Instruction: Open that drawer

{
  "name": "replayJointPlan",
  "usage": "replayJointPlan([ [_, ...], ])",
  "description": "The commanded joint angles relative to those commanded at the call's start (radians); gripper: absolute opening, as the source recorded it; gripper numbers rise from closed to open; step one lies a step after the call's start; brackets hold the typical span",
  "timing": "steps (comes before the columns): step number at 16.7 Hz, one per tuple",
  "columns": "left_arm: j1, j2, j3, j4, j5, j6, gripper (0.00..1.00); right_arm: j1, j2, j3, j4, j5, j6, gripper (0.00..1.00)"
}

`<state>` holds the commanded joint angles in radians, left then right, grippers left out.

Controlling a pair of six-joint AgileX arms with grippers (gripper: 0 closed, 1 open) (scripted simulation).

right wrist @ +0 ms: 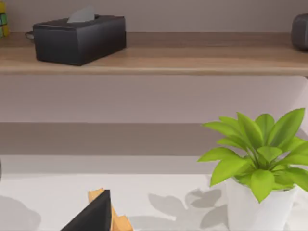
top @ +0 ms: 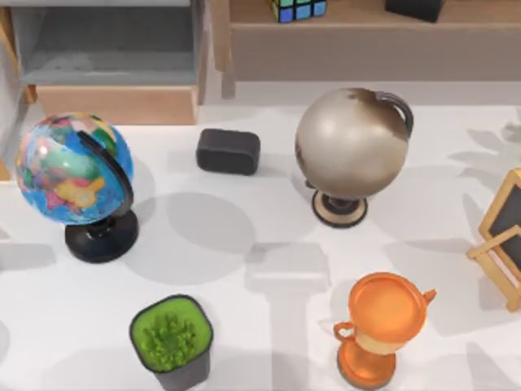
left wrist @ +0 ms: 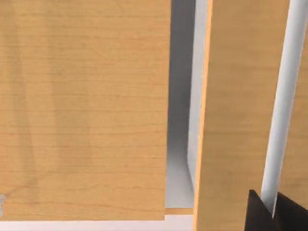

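At the table's back left stands a wooden cabinet whose drawer [top: 114,102] shows a light wood front and a grey inside from above. In the left wrist view, wood panels [left wrist: 86,106] come up close, with a grey gap between them. A pale bar handle [left wrist: 284,96] runs along the narrower panel [left wrist: 240,96]. My left gripper [left wrist: 272,214] has its dark fingertips [left wrist: 260,216] on either side of that bar, shut on it. My right gripper [right wrist: 91,216] hangs low over the table's right side, near a small wooden easel [right wrist: 108,219].
On the table stand a blue globe [top: 73,171], a beige globe [top: 352,142], a dark box [top: 228,151], a green plant pot [top: 171,340], an orange trophy [top: 381,326] and an easel [top: 503,236]. A back shelf holds a puzzle cube [top: 297,9] and a tissue box [right wrist: 79,38], and a leafy plant [right wrist: 260,159] stands on the table below it.
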<state>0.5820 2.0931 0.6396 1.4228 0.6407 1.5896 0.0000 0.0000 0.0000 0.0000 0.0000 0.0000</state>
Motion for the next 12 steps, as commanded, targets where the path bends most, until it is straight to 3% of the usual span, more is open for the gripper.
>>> replayJointPlan([
  [5, 0.086, -0.052, -0.144, 0.077, 0.076, 0.004, 0.00, 0.000, 0.000, 0.000, 0.000, 0.000, 0.000, 1.00],
  [9, 0.095, -0.058, -0.155, 0.085, 0.082, 0.006, 0.00, 0.000, 0.000, 0.000, 0.000, 0.000, 0.000, 1.00],
  [12, 0.095, -0.058, -0.155, 0.085, 0.082, 0.006, 0.23, 0.000, 0.000, 0.000, 0.000, 0.000, 0.000, 1.00],
])
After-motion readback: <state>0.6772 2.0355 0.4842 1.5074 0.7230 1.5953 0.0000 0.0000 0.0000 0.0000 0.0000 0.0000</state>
